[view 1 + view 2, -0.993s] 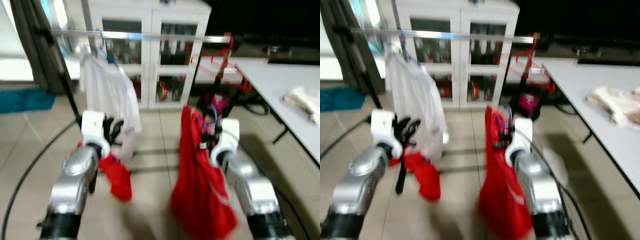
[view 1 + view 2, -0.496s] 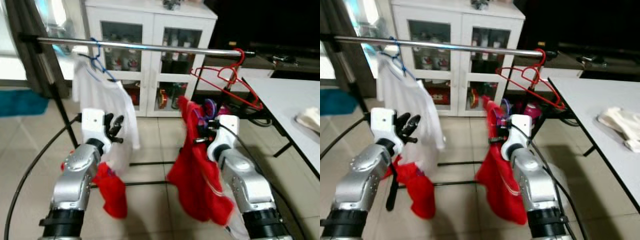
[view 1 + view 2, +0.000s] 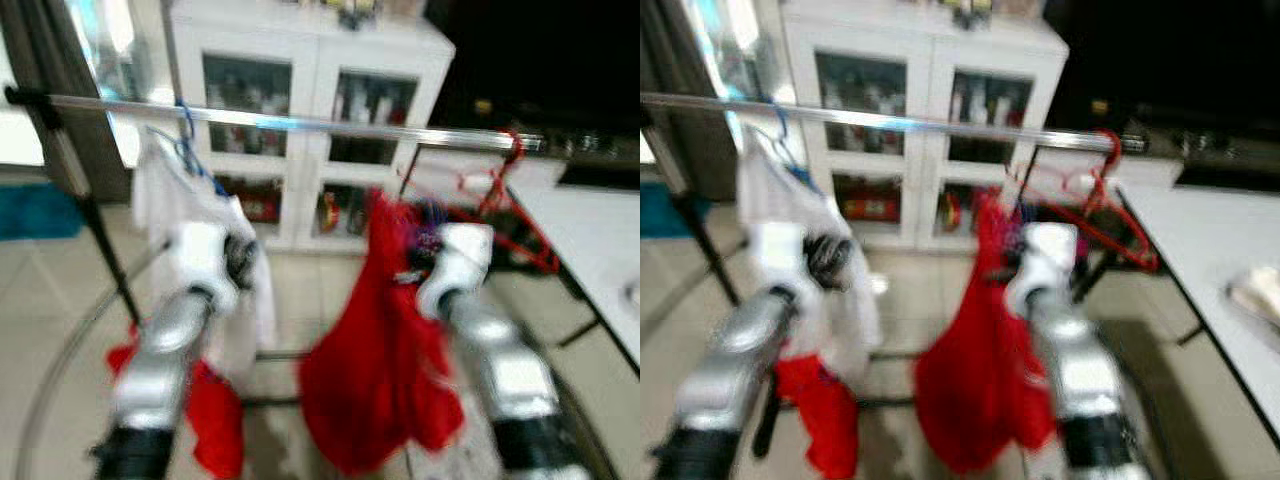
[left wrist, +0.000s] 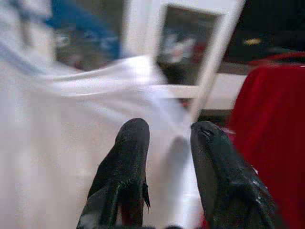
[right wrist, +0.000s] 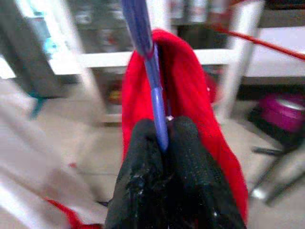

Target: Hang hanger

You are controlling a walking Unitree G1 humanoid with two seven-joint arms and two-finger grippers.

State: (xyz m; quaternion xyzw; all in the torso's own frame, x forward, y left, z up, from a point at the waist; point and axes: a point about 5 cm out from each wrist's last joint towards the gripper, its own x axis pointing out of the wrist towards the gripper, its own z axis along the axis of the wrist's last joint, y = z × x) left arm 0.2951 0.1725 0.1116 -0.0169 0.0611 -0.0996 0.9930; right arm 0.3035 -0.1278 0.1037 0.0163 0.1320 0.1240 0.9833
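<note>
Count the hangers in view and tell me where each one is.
3, possibly more hidden in the blur: a blue hanger on the rail carrying the white shirt; a purple hanger in the right gripper holding the red garment; a red hanger at the rail's right end.

One rail (image 3: pixel 300 123) crosses the upper part of the frame. Two garments hang near it: one white shirt (image 3: pixel 190 215) at left and one large red garment (image 3: pixel 375 340) at centre. A second, smaller piece of red cloth (image 3: pixel 215 425) shows at lower left. One blue hanger (image 3: pixel 188 140) carries the white shirt; one purple hanger (image 5: pixel 150 81) carries the red garment. One empty red hanger hangs at the rail's right end. One white cabinet (image 3: pixel 300 120) with two glass doors stands behind. One worktop (image 3: pixel 590 240) shows at right. Two arms, two grippers: left (image 4: pixel 167 157), right (image 5: pixel 164 138).
</note>
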